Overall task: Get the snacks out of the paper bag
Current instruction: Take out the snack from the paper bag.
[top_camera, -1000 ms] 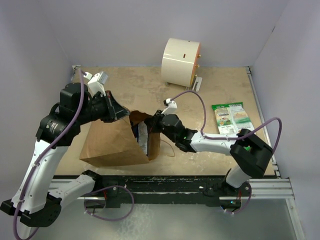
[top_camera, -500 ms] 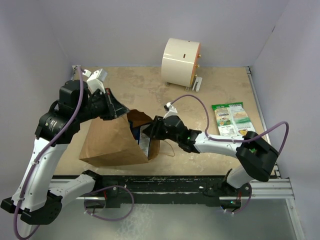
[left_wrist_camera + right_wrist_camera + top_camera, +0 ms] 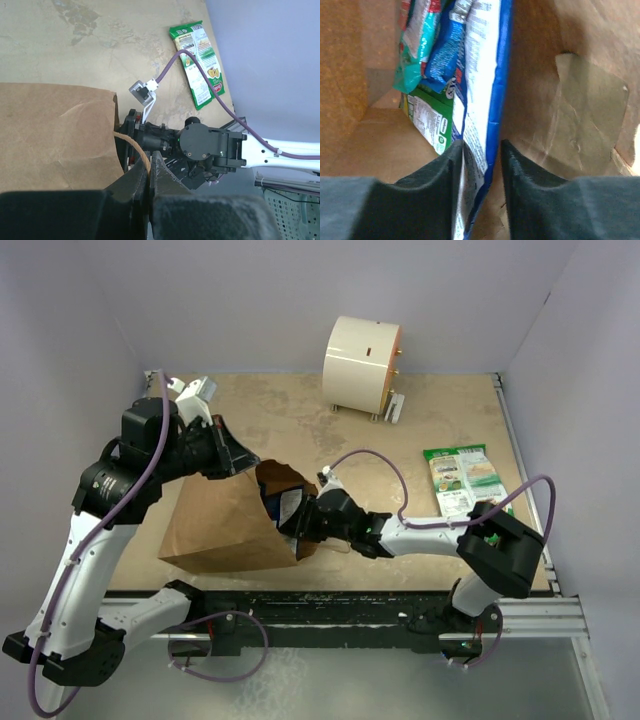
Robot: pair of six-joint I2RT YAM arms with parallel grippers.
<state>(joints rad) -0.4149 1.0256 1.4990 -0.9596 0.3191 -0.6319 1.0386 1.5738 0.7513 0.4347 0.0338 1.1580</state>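
The brown paper bag lies on its side with its mouth facing right. My left gripper is shut on the bag's twisted handle, holding the mouth's upper edge up. My right gripper reaches into the mouth. In the right wrist view its jaws stand open astride the edge of a blue-and-white snack packet; the left finger touches it and the right finger stands clear. Behind that packet lie a green packet and a teal one. A green-and-white snack packet lies on the table at the right.
A cream cylinder stands on its side at the back of the table. The right arm's purple cable loops above the table between the bag and the packet at the right. Grey walls close in the table on three sides.
My right gripper has moved lower, down into the bag's mouth, and its jaws have gone from shut to open around the blue-and-white packet. My left gripper keeps hold of the handle.
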